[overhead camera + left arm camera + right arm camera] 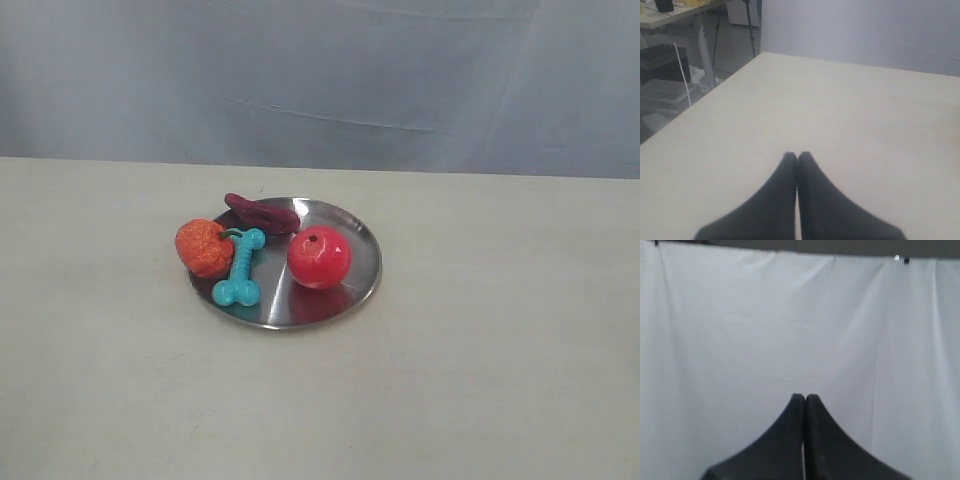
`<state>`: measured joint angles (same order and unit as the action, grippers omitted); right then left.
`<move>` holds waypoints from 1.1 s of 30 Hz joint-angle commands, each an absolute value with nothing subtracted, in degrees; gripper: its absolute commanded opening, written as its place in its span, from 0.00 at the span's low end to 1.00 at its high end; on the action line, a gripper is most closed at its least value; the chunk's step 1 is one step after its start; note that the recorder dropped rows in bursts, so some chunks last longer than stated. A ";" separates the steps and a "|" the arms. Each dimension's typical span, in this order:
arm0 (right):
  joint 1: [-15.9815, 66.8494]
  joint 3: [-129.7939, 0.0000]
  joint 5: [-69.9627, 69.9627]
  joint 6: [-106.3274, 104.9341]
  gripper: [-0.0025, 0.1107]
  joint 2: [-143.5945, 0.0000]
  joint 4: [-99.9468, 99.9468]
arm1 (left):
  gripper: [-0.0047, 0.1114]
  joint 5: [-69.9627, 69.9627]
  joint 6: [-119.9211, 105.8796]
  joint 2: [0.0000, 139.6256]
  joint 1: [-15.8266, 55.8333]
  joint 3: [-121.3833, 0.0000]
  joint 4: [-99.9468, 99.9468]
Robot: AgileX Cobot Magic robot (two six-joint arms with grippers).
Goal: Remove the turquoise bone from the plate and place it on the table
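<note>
Surface: the table (480, 380) is a plain matte cream top filling the lower two thirds of the exterior frame, with no marks seen on it. Behind it, across the upper third, hangs a pale grey-blue cloth backdrop (320, 80) with faint creases. The left wrist view shows the same tabletop running to its far edge against the backdrop, and beyond one side edge a room with another desk (670, 15) on pale legs and dark equipment, too blurred to identify. The right wrist view shows only creased pale cloth (790, 315) under a dark strip. Contents: the plate (350, 225), round and shiny steel, sits just left of frame centre in the exterior view. The turquoise bone (241, 267) lies on the plate's left part, running from upper right to lower left, its lower knobbed end near the front-left rim. An orange lumpy toy (204, 247) lies against the bone's left side, overhanging the plate's left rim. A dark maroon toy (262, 214) lies at the plate's upper-left rim. A red ball (319, 257) rests near the plate's centre, to the right of the bone and apart from it. Pincers: the left gripper (797, 156) has its two black fingers pressed tip to tip, nothing between them, above bare table. The right gripper (805, 397) is likewise closed tip to tip, empty, facing the cloth. Neither appears in the exterior view.
</note>
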<state>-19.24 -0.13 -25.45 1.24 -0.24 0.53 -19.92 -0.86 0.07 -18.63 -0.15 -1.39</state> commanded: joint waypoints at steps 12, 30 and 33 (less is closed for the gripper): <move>-19.17 -10.14 -26.36 36.63 0.02 -0.04 -0.71 | 0.04 -19.62 -0.62 0.00 -18.75 0.00 -1.46; -4.30 -58.46 25.92 16.67 0.02 -49.84 -7.55 | 0.04 -19.62 -0.62 0.00 -18.75 0.00 -1.46; -1.00 -66.93 36.30 13.23 0.02 -58.82 -7.42 | 0.04 -19.62 -0.62 0.00 -18.75 0.00 -1.46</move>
<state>-3.48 -60.60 27.07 17.75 -51.65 -7.22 -19.92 -0.86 0.07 -18.63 -0.15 -1.39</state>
